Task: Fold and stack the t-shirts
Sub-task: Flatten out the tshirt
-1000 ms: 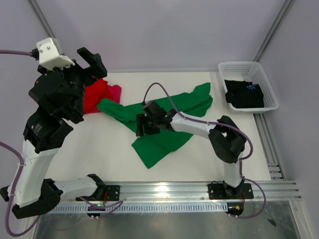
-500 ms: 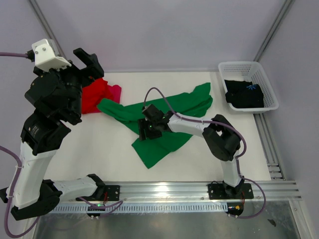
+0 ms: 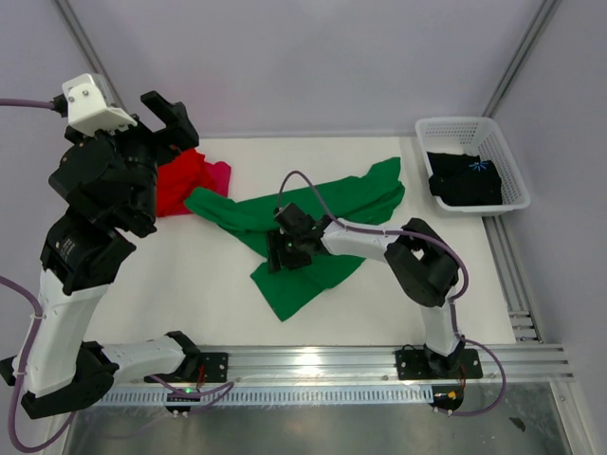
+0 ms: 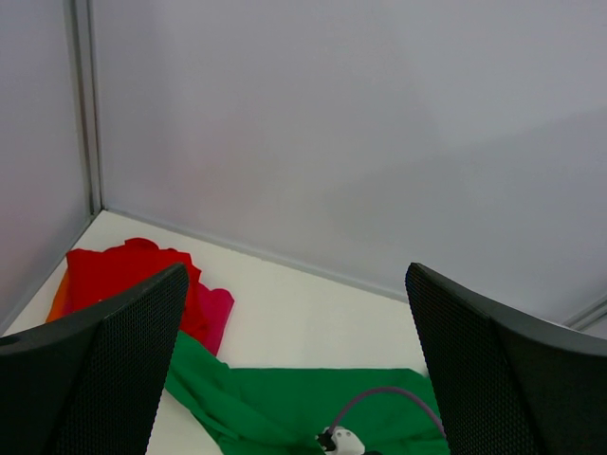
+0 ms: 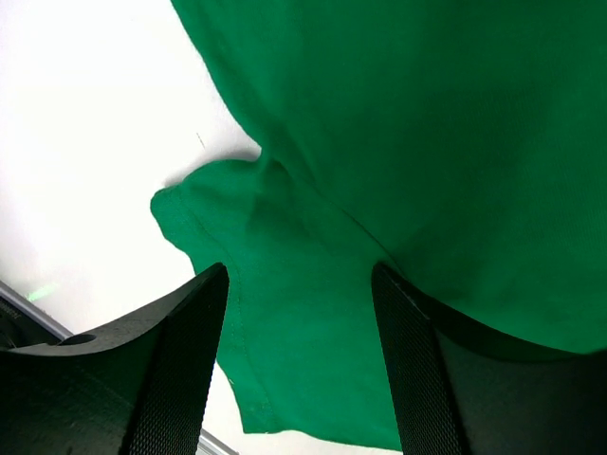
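The bright green t-shirt (image 3: 313, 218) lies crumpled across the middle of the white table; it also shows in the left wrist view (image 4: 275, 403) and fills the right wrist view (image 5: 398, 142). My right gripper (image 3: 277, 251) is open just above the shirt's near left part, a sleeve (image 5: 237, 227) between its fingers (image 5: 180, 360). My left gripper (image 3: 171, 118) is open and empty, raised high over the back left. The red t-shirt (image 3: 180, 180) and the magenta-pink one (image 3: 220, 174) lie bunched at the back left. The black t-shirt with blue print (image 3: 465, 178) sits in the basket.
A white lattice basket (image 3: 471, 128) stands at the back right. Grey walls close in the back and sides. A metal rail (image 3: 313, 365) runs along the near edge with the arm bases on it.
My right gripper has crept slightly rightward and nearer over the green shirt. My left arm has held almost still.
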Controlling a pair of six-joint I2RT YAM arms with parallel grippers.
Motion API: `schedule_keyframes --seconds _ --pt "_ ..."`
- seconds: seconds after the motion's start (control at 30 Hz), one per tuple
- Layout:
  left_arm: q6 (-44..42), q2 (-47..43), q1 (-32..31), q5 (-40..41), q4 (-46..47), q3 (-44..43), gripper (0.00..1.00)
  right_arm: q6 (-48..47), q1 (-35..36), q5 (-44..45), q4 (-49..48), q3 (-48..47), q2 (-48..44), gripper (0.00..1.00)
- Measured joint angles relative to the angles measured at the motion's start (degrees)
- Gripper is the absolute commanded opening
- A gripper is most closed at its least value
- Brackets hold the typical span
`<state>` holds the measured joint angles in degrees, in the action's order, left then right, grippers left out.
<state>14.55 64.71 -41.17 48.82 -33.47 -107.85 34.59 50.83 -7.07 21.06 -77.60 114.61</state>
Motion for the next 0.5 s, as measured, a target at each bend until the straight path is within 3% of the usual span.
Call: schedule_keyframes --seconds 0.5 --pt "-1.57 2.45 0.00 -1.16 1.57 -1.75 0.99 4.72 0.00 -1.64 -4.02 21.97 -16.17 0.67"
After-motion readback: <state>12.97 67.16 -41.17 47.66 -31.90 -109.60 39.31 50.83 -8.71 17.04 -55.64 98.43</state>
